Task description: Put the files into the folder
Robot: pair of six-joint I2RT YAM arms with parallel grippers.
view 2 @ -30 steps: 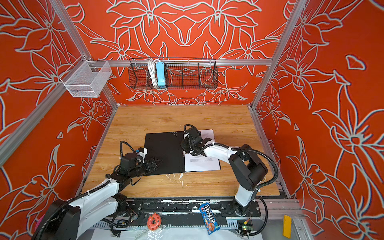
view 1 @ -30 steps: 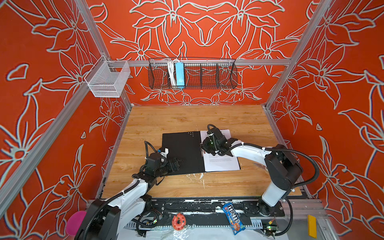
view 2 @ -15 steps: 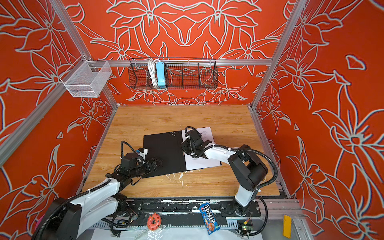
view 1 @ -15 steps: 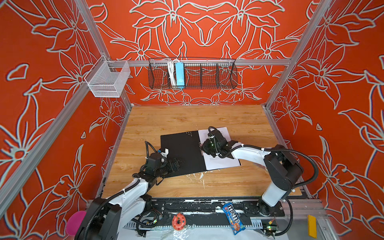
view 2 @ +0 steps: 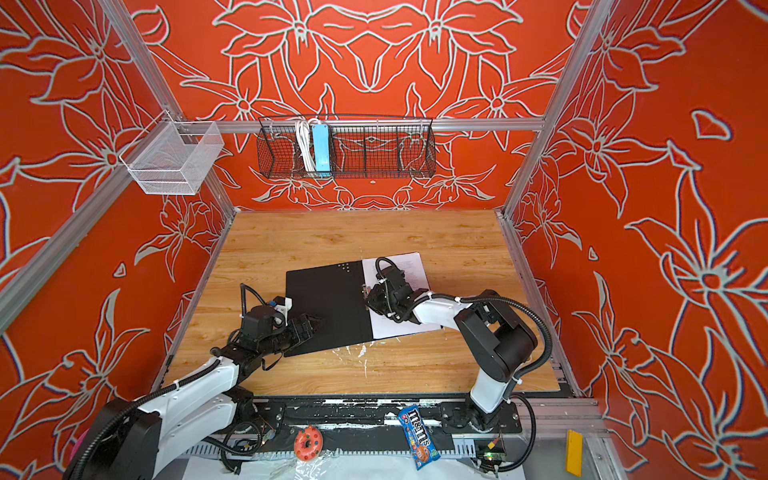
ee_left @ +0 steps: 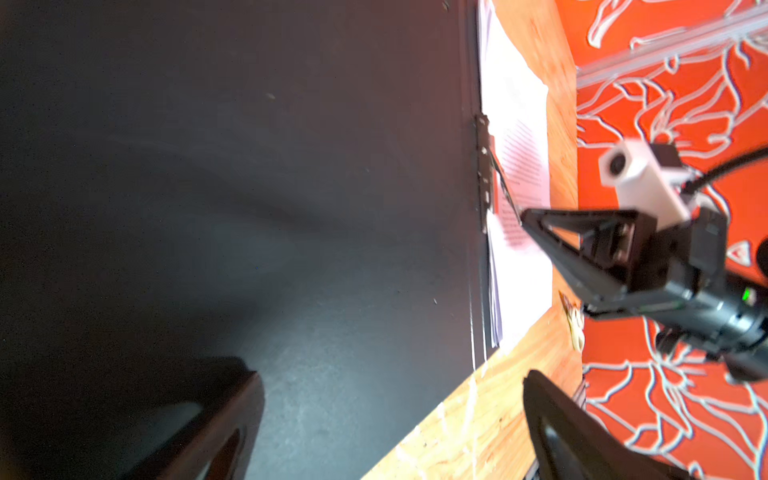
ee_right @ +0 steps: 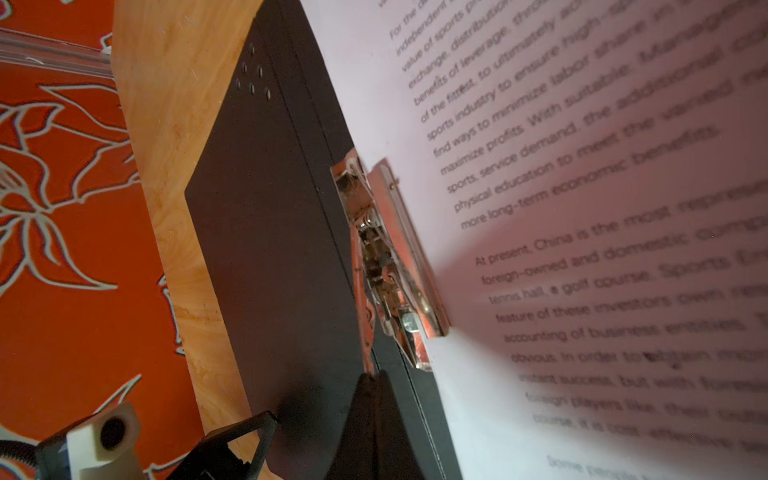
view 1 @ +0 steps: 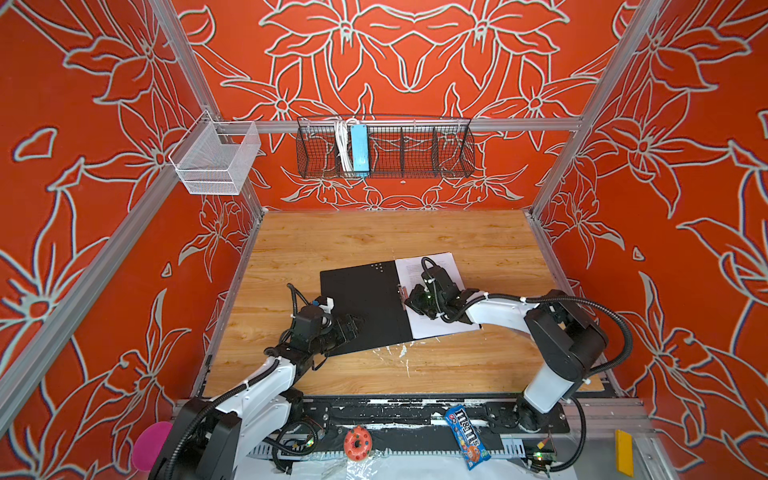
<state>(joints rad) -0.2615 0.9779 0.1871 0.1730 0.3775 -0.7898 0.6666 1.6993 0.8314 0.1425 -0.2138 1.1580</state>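
Left gripper (view 1: pixel 352 323) gapes wide over the folder's (view 1: pixel 365 291) near-left corner; right gripper (view 1: pixel 408 300) is pinched shut on its clip (ee_right: pixel 390 249), beside the files (view 1: pixel 442 266).

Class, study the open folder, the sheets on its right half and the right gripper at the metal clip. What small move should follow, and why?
Probably press the clip lever down with the right gripper to clamp the files: its shut tip meets the raised lever, their edge seems tucked under the clip, and the open left gripper sits over the folder.
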